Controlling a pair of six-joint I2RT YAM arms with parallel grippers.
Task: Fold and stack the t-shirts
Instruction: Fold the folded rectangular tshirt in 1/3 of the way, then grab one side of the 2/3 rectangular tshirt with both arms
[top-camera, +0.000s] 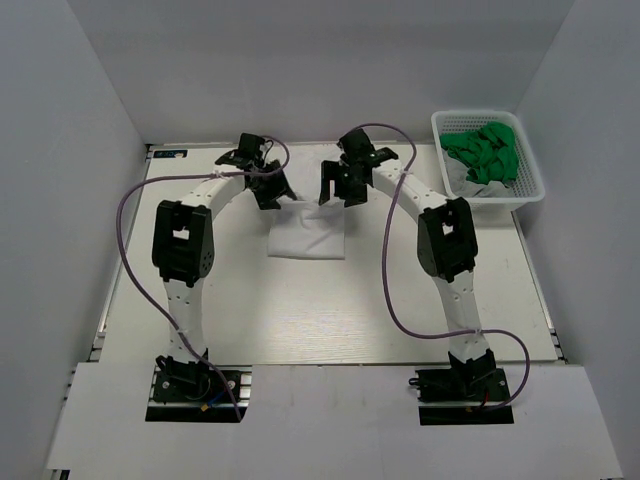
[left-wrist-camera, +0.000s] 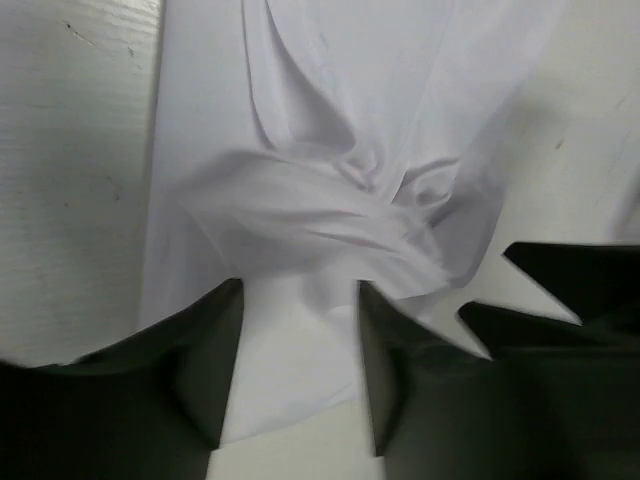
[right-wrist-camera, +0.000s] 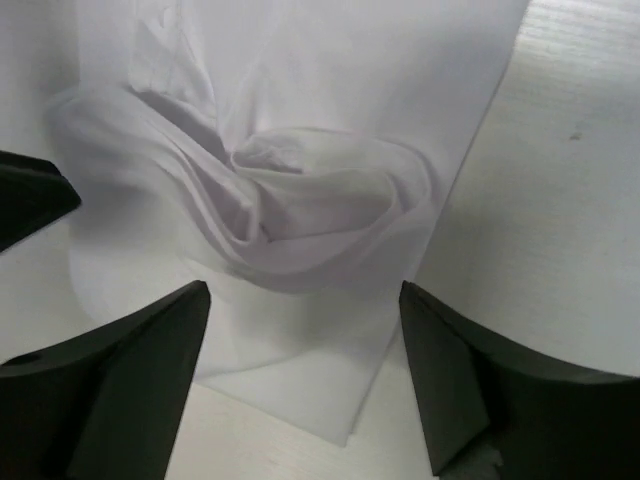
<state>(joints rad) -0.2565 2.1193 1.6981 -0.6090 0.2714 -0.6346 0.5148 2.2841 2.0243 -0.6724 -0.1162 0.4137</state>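
A white t-shirt (top-camera: 308, 234) lies partly folded in the middle of the table, with a bunched ridge of cloth across its middle. Green t-shirts (top-camera: 487, 150) are heaped in the basket at the back right. My left gripper (top-camera: 270, 192) is open over the left side of the shirt's middle, and flat white cloth shows between its fingers (left-wrist-camera: 205, 370). My right gripper (top-camera: 340, 186) is open wide over the right side of the shirt's middle, its fingers (right-wrist-camera: 455, 380) on either side of the cloth edge. Neither gripper holds anything.
A white mesh basket (top-camera: 528, 178) stands at the back right corner. White walls close in the table on the left, back and right. The other gripper's finger shows at the edge of each wrist view (left-wrist-camera: 575, 290) (right-wrist-camera: 30, 195).
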